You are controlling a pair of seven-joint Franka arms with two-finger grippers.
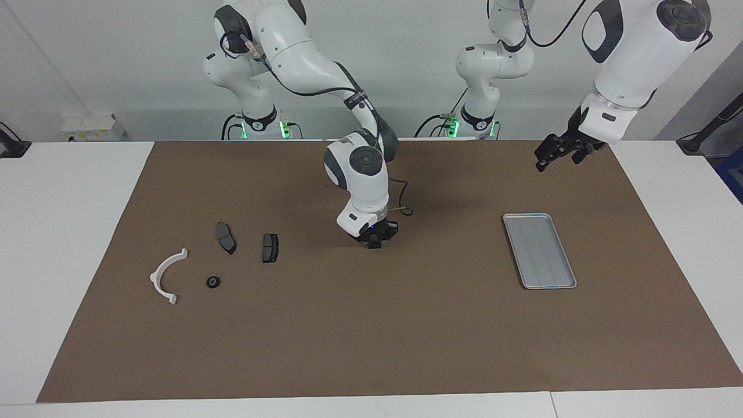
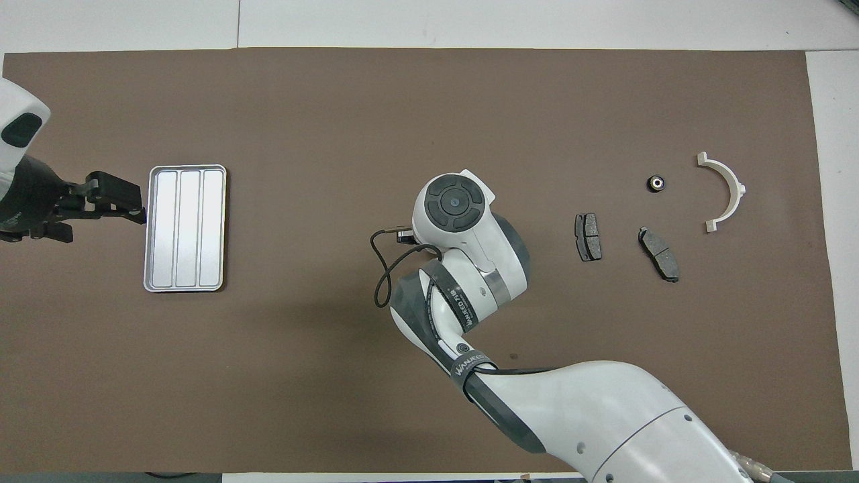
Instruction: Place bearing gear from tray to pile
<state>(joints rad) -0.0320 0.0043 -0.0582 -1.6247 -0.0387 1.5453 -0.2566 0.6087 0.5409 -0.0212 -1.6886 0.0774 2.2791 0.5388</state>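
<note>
Silver-grey tray, seemingly nothing inside

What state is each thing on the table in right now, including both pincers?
Tray: flat on the mat, empty.
Right pincer: down at mid-mat, shut on a small dark part.
Left pincer: raised, open, waiting.
Bearing gear: lying beside the white bracket.
Two brake pads: lying flat, apart.
</note>
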